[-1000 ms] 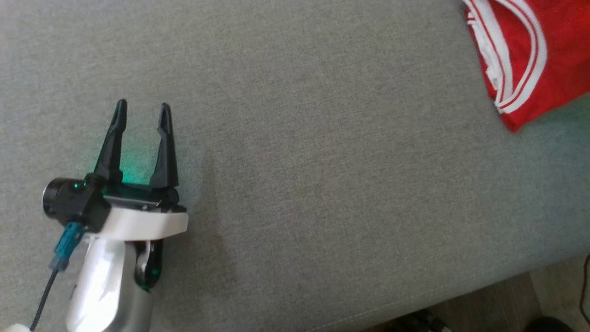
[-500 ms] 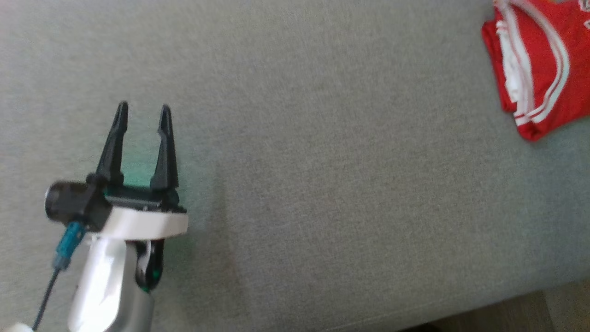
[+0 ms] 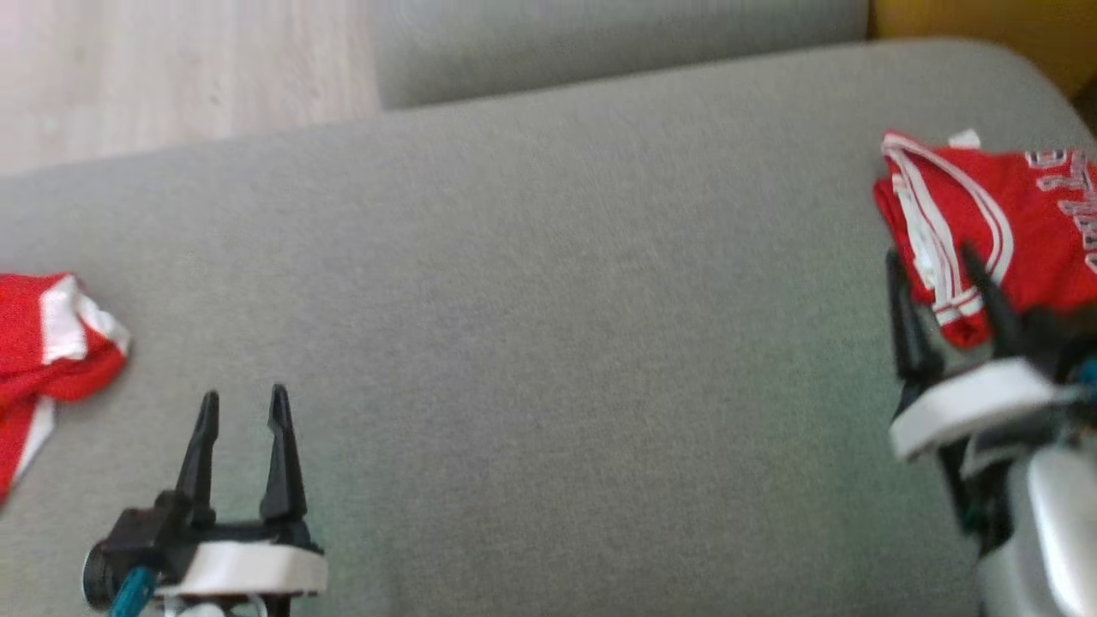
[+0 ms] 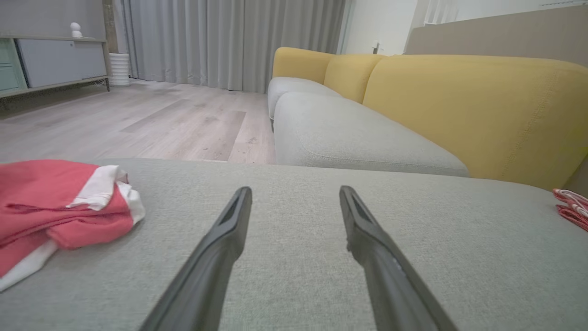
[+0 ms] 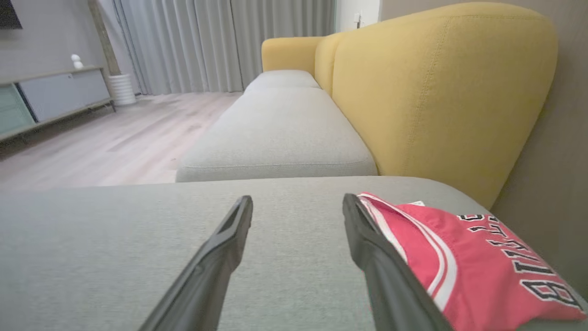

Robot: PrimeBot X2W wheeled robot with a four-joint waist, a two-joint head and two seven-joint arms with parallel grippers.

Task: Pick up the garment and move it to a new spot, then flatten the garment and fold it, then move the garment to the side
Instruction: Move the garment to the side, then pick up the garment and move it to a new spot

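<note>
A folded red garment [image 3: 1011,223] with white stripes and lettering lies at the right end of the grey sofa seat [image 3: 548,300]. My right gripper [image 3: 932,257] stands open at its near left edge, nothing between the fingers. In the right wrist view the garment [image 5: 482,266] lies just right of the right finger, and the gripper [image 5: 297,198] is over bare seat. A crumpled red and white garment [image 3: 43,343] lies at the seat's left end. My left gripper [image 3: 243,403] is open and empty to its right, apart from it. The left wrist view has the crumpled garment [image 4: 55,207] left of the gripper [image 4: 296,191].
A yellow backrest [image 5: 436,92] rises behind the seat's right end. A second grey seat cushion [image 4: 344,138] continues beyond the far edge. Pale wooden floor [image 3: 171,68] lies past the seat's far left edge, with a low cabinet [image 4: 46,64] and curtains further off.
The head camera has swung, so the seat's far edge, the floor and the crumpled garment at the left now show. My right gripper has come into view, open beside the folded garment.
</note>
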